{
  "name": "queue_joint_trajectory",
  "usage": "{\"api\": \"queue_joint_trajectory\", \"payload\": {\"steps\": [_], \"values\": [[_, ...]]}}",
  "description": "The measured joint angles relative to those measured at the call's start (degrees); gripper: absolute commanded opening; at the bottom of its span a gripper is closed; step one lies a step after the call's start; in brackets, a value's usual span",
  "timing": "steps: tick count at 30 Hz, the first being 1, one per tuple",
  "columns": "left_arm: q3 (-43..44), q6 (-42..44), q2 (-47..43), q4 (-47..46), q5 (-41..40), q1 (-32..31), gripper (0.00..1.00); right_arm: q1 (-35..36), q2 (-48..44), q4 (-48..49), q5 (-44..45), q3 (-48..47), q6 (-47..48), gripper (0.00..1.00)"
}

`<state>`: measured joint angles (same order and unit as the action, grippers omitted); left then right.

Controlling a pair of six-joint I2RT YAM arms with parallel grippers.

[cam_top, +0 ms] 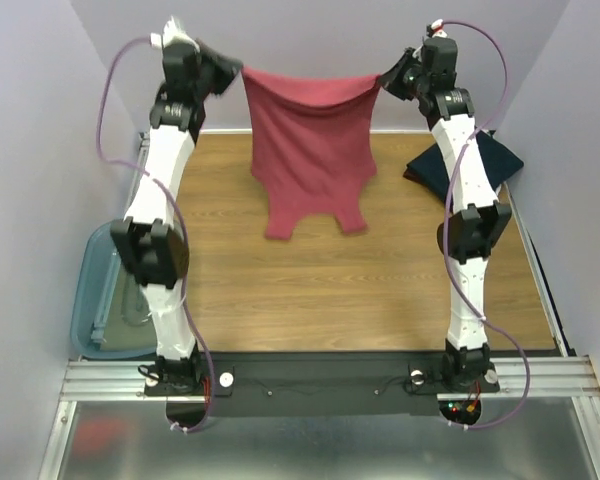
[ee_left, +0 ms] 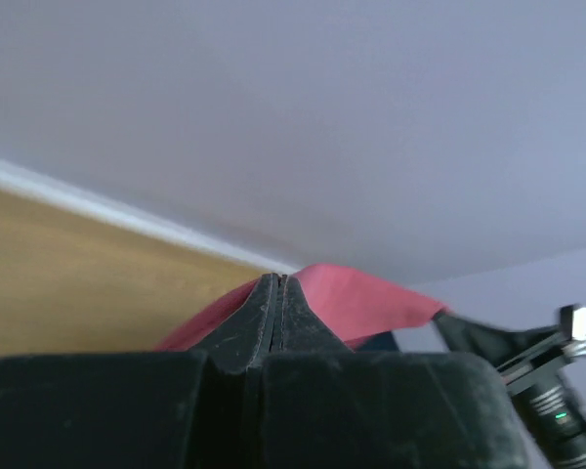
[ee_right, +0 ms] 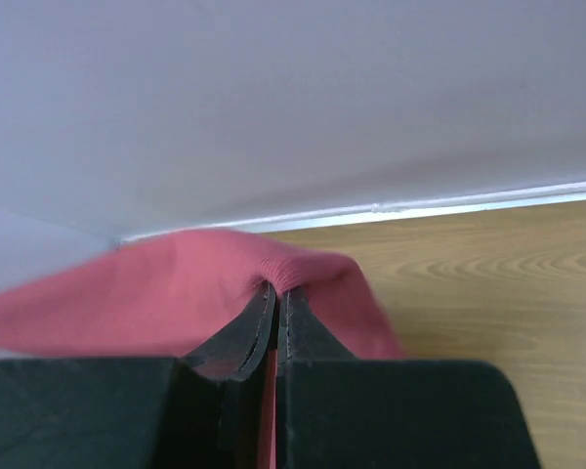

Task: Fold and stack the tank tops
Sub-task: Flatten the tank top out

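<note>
- A wooden table [cam_top: 360, 290] fills the middle of the top view, closed in by pale lavender walls on the left, right and far sides. A metal rail runs along the near edge, where both arm bases are bolted.
- At the left, off the table's near-left corner, sits a translucent teal bin [cam_top: 95, 300], partly hidden by the left arm.
- The left gripper [cam_top: 230, 72] is raised high at the far left. In the left wrist view its fingers are pressed together with only a hairline between them, pinching one upper corner of the maroon tank top [cam_top: 310, 150].
- The maroon tank top hangs spread between the two grippers, over the far half of the table. Its top edge sags slightly in the middle. The straps and scoop neck dangle at the lower end, so it hangs upside down. Whether the straps touch the wood cannot be told.
- The right gripper [cam_top: 388, 75] is raised at matching height on the far right. Its fingers are clamped tight on the other upper corner, with red cloth bunched over the tips.
- The navy tank top [cam_top: 495, 155] lies in a dark heap at the table's far-right edge, partly behind the right arm.
</note>
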<state>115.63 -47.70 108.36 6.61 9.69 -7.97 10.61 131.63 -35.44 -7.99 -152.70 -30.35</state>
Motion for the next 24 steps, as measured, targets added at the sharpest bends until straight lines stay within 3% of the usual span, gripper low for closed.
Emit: {"api": "queue_joint_trajectory", "payload": {"steps": [3, 6, 9, 13, 18, 20, 24], "values": [[22.0, 0.3, 12.2, 1.8, 3.0, 1.0, 0.00, -2.6, 0.0, 5.3, -3.3, 4.0, -2.4, 0.00], [24.3, 0.3, 11.7, 2.1, 5.0, 1.7, 0.00, -3.3, -5.2, 11.0, -4.4, 11.1, -3.1, 0.00], [11.7, 0.5, 2.2, -1.5, 5.4, 1.8, 0.00, -3.3, -9.7, 15.5, -6.2, 13.2, -3.6, 0.00], [-5.9, 0.6, -10.3, -6.4, 5.4, 2.0, 0.00, -3.0, -19.3, 21.0, -8.0, 24.3, -4.0, 0.00], [-29.4, -1.4, -20.6, -13.6, 5.3, 2.1, 0.00, -3.0, -29.9, 27.1, -9.7, 46.1, -4.2, 0.00], [-39.8, -2.8, -22.6, -16.2, 5.4, 2.0, 0.00, -3.0, -33.7, 27.4, -9.9, 60.3, -4.7, 0.00], [-59.6, -5.1, -23.8, -17.4, 4.7, 0.6, 0.00, -3.0, -35.7, 26.8, -10.0, 80.0, -5.8, 0.00]]}}
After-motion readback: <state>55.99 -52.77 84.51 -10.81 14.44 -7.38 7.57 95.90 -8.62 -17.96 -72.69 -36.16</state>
